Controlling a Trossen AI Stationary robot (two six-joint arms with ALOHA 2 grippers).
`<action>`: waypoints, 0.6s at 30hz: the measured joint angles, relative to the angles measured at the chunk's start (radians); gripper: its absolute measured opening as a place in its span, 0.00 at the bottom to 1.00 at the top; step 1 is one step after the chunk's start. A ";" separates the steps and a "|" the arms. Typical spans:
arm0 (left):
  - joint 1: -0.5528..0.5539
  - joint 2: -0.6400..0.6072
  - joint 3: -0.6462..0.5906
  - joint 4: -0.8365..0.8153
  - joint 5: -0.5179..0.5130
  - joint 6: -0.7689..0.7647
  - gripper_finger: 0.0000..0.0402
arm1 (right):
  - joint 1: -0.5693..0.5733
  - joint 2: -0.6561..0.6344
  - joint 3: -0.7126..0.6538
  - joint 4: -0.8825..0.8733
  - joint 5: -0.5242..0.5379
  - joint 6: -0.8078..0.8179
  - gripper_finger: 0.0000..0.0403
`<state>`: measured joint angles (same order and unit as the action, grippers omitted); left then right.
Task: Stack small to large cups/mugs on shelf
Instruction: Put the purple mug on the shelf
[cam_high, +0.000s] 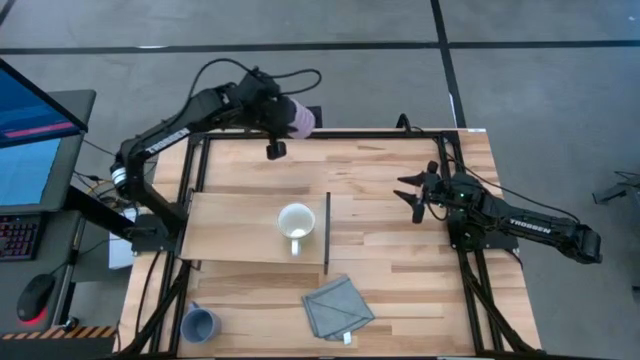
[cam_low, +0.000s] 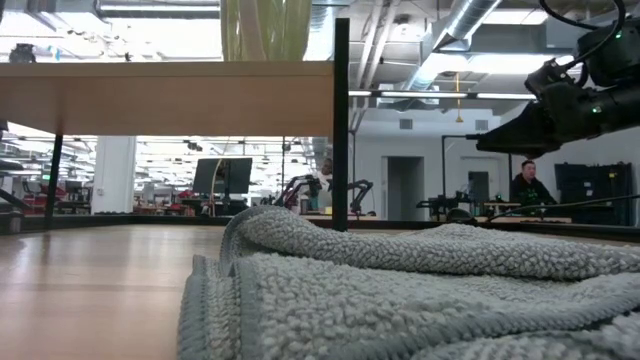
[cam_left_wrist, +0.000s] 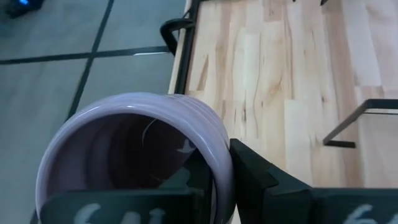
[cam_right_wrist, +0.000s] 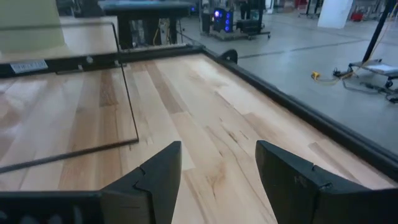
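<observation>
My left gripper (cam_high: 287, 116) is shut on the purple mug (cam_high: 301, 121), held in the air over the table's far edge; the mug fills the left wrist view (cam_left_wrist: 124, 149). The white mug (cam_high: 296, 224) stands upright on the shelf board (cam_high: 230, 235), close to the thin dark upright panel (cam_high: 328, 232). The blue-grey mug (cam_high: 200, 323) stands at the table's near left corner. My right gripper (cam_high: 412, 192) is open and empty over the right half of the table, its fingers apart in the right wrist view (cam_right_wrist: 217, 168). My left gripper holds the purple mug by its rim wall (cam_left_wrist: 221, 155), with one finger inside the mug and one finger (cam_left_wrist: 252, 174) outside. The mug is lifted clear of the table and tipped, its opening toward the wrist.
A grey-blue cloth (cam_high: 337, 307) lies folded near the table's front edge, just in front of the shelf panel; it fills the low view (cam_low: 400, 290). Bare tabletop (cam_high: 400, 250) lies between the shelf and my right arm. A monitor and keyboard stand off the table's left.
</observation>
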<state>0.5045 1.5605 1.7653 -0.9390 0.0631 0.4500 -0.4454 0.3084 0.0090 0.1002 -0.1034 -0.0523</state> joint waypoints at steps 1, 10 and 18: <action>0.000 -0.016 0.000 -0.014 -0.003 -0.017 0.06 | 0.000 0.000 0.000 0.009 0.000 0.000 0.57; -0.022 -0.120 0.000 -0.121 -0.112 -0.173 0.06 | 0.000 0.000 0.000 0.028 0.000 0.000 0.57; -0.065 -0.194 0.000 -0.165 -0.129 -0.417 0.06 | 0.000 0.000 0.000 0.036 0.000 -0.001 0.57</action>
<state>0.4394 1.3661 1.7653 -1.1036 -0.0662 0.0326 -0.4454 0.3080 0.0090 0.1358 -0.1032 -0.0528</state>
